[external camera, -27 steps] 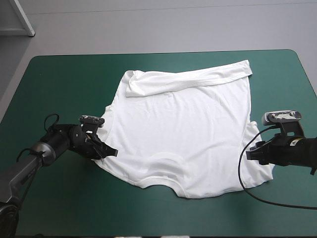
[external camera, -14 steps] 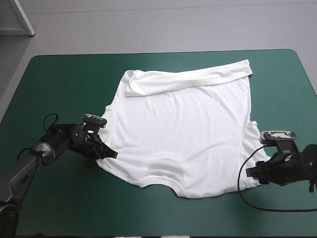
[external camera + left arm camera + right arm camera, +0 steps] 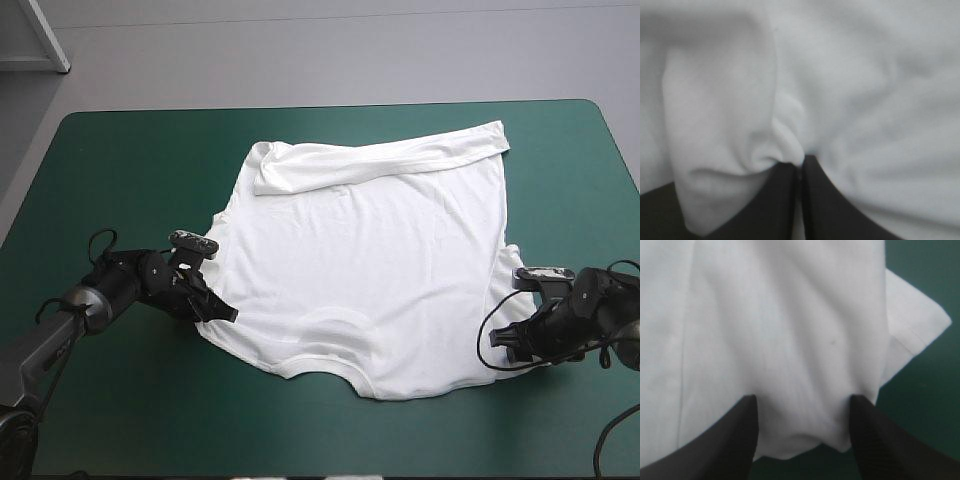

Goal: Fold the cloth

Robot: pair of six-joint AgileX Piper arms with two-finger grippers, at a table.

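Note:
The white T-shirt (image 3: 370, 250) lies spread flat in the middle of the table, its far edge folded over in a band (image 3: 380, 160) and its collar toward the near edge. My left gripper (image 3: 222, 311) sits at the shirt's near left edge, shut on a pinch of fabric; in the left wrist view the fingers (image 3: 785, 200) meet with cloth (image 3: 790, 100) bunched at their tips. My right gripper (image 3: 503, 345) rests low at the shirt's near right corner. It is open, and its fingers (image 3: 740, 435) straddle the cloth's edge (image 3: 805, 390).
The teal-green cover (image 3: 130, 170) shows bare all around the shirt, with wide strips at the left, at the right and along the near edge. A sleeve corner (image 3: 920, 315) sticks out beside the right gripper.
The right arm has dropped and slid toward the near edge, coming in against the shirt's near right corner. The left gripper has hardly moved, staying on the shirt's left edge.

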